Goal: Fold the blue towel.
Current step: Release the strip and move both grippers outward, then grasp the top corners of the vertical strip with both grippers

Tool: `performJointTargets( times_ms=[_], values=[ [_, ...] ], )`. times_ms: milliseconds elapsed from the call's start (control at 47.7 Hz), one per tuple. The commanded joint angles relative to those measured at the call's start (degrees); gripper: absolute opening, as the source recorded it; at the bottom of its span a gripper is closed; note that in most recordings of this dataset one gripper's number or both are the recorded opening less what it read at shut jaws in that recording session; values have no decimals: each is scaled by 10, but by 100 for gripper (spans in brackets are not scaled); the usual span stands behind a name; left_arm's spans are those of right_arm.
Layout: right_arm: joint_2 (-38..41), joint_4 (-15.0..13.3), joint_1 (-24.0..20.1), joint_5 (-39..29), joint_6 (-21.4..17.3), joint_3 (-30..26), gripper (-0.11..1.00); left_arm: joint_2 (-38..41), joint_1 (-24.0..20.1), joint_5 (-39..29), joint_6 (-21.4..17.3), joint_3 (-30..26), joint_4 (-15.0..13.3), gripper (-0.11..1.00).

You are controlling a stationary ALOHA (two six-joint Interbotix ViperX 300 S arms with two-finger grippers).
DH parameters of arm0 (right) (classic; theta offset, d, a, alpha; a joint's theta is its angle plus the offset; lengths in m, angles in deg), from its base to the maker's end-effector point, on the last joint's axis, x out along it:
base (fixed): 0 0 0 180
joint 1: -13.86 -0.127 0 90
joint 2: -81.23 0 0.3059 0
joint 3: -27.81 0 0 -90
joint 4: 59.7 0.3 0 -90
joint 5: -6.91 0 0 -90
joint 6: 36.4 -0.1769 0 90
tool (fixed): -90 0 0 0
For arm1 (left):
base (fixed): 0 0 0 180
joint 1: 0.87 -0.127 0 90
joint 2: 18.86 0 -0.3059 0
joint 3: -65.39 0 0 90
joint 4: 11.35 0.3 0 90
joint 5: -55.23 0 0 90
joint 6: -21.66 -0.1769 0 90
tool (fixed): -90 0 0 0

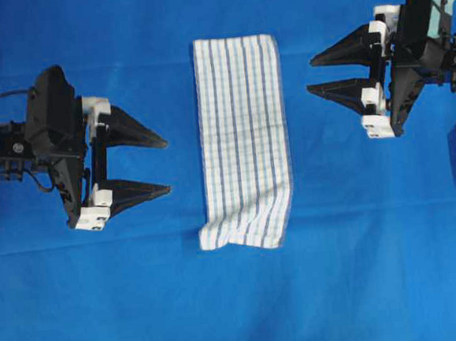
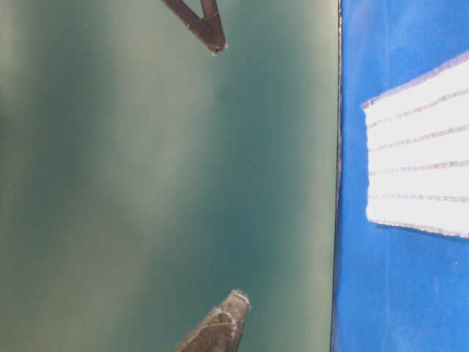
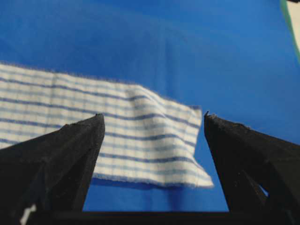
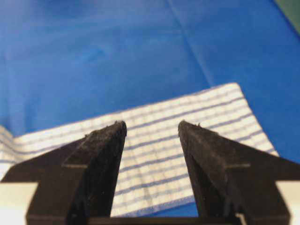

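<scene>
Looking down, I see the white woven towel with thin blue stripes (image 1: 243,142) lying as a long narrow strip mid-counter on the plain blue counter covering (image 1: 239,312), its near end rumpled. My left claw (image 1: 167,166) and right claw (image 1: 310,73) flank it, both spread wide and empty, well apart from it, probably staged to take opposite ends.

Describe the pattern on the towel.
The blue towel is white with thin dark-blue and light-blue stripes forming a faint check, clearest in the left wrist view.

blue towel (image 1: 243,142): white, dark-blue/light-blue stripes, faint check | table covering (image 1: 238,304): solid blue
</scene>
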Motion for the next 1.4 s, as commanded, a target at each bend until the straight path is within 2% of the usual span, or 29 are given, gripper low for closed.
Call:
performJointTargets(
  times_ms=[0, 252, 461, 587, 713, 796, 943, 1132, 1383],
  values=[
    [-4, 2, 0, 7, -1, -7, 55, -6, -4, 8, -6, -6, 2, 79],
    [-3, 2, -10, 8, 0, -7, 55, -13, -5, 8, -30, -3, 2, 79],
    [2, 1, -4, 10, 1, -11, 55, -4, -26, 12, -46, -11, 2, 79],
    [15, 0, 24, 11, 2, -16, 55, 10, -53, 25, -69, -23, 2, 79],
    [48, -1, 81, 11, 4, -30, 56, 33, -105, 26, -106, -40, 2, 79],
    [87, -4, 124, 11, 7, -44, 57, 64, -151, 31, -126, -54, 2, 79],
    [163, -17, 171, 13, 9, -73, 59, 149, -213, 49, -142, -88, 2, 80],
    [254, -27, 193, 33, 10, -109, 60, 258, -258, 53, -142, -141, 2, 84],
    [367, -29, 203, 63, 11, -154, 60, 351, -283, 69, -142, -192, 2, 85]
  ],
)
